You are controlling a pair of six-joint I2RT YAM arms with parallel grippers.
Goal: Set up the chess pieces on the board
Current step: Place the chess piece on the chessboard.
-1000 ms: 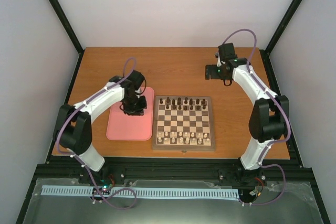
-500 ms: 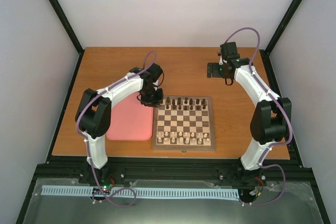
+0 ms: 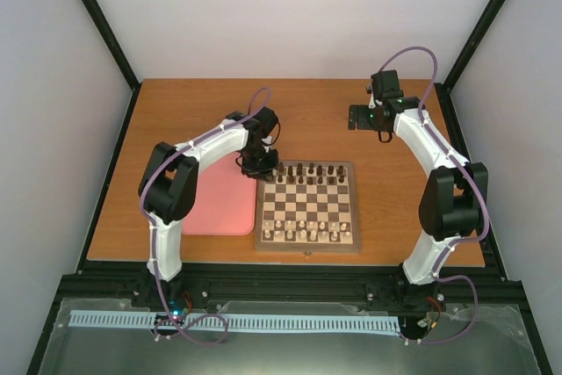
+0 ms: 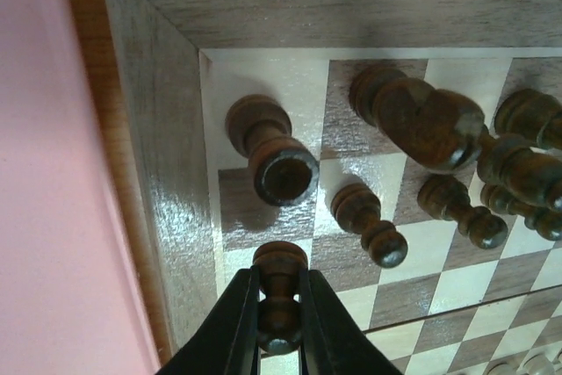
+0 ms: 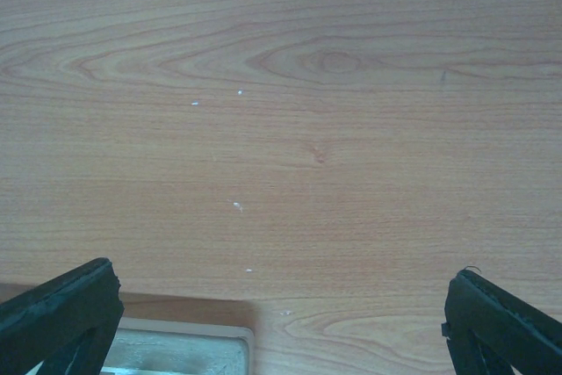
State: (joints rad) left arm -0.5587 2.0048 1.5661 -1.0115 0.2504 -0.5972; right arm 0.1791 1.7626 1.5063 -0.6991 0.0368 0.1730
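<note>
My left gripper (image 4: 279, 292) is shut on a dark pawn (image 4: 280, 263), holding it base-down over the left-edge squares of the board (image 4: 167, 155), just in front of the corner rook (image 4: 272, 151). More dark chess pieces stand nearby: a knight (image 4: 421, 116) and a pawn (image 4: 369, 221). From the top view the left gripper (image 3: 260, 167) hangs over the board's (image 3: 307, 246) far left corner, where the dark pieces (image 3: 307, 170) fill the far rows. My right gripper (image 3: 360, 118) is open over bare table at the far right, its fingers (image 5: 61, 313) wide apart with nothing between them.
Left of the board lies a pink tray (image 3: 215, 204), its edge also in the left wrist view (image 4: 44, 173). Pale pieces (image 3: 303, 233) line the board's near rows. A pale grey rimmed surface (image 5: 176, 353) shows at the bottom of the right wrist view.
The left arm has swung right from over the pink tray to the board's far left corner, carrying the pawn. The right arm has barely moved.
</note>
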